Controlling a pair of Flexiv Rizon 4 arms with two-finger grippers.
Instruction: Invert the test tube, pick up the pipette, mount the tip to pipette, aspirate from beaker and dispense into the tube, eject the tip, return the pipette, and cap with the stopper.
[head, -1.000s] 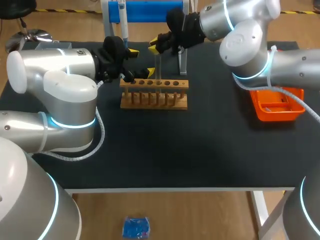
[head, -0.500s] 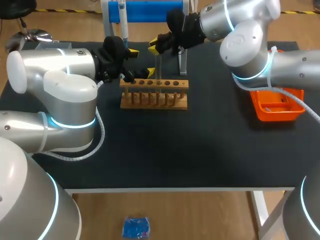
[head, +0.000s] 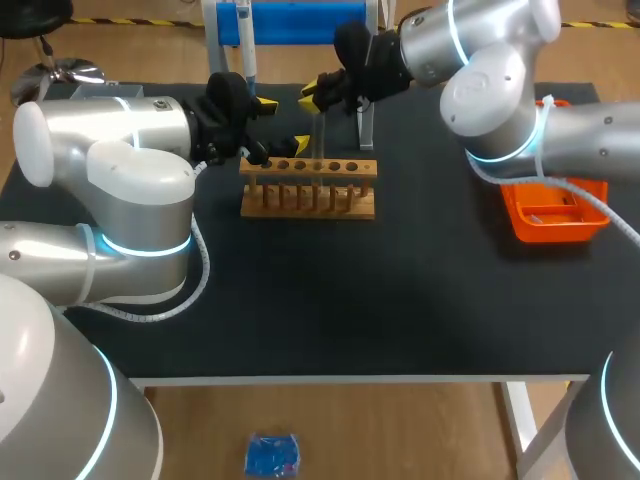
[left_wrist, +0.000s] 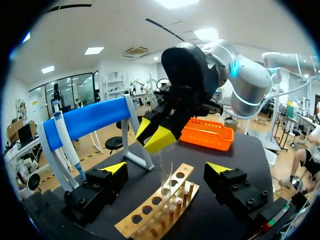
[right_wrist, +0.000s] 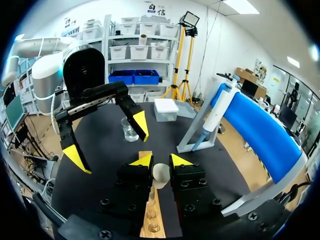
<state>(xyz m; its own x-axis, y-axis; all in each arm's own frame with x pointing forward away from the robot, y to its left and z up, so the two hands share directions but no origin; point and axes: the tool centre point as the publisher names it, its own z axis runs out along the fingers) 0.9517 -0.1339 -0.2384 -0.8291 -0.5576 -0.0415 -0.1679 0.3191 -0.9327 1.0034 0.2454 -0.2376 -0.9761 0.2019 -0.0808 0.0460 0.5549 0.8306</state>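
Glass test tube (left_wrist: 165, 174) is clenched by the right tool (right_wrist: 161, 161), left tool (head: 284, 124) released; firmly pinched, it is held steady.

Silver arms (head: 110, 150); cyan glowing joint rings (head: 150, 247); black hands (left_wrist: 165, 168), yellow fingertips (left_wrist: 115, 167).

— What does everything stand on?
— A black table (head: 400, 300) with a pale front edge and a white leg (head: 522, 420) at one corner.
— And below?
— A wood-toned floor (head: 400, 430) (a small blue thing (head: 272, 455) lies on it).
— The room itself?
— White walls (right_wrist: 227, 45), a white ceiling (left_wrist: 125, 25) with rectangular light panels (left_wrist: 94, 50), glass partitions (left_wrist: 75, 87) and white shelving (right_wrist: 145, 47) holding bins.
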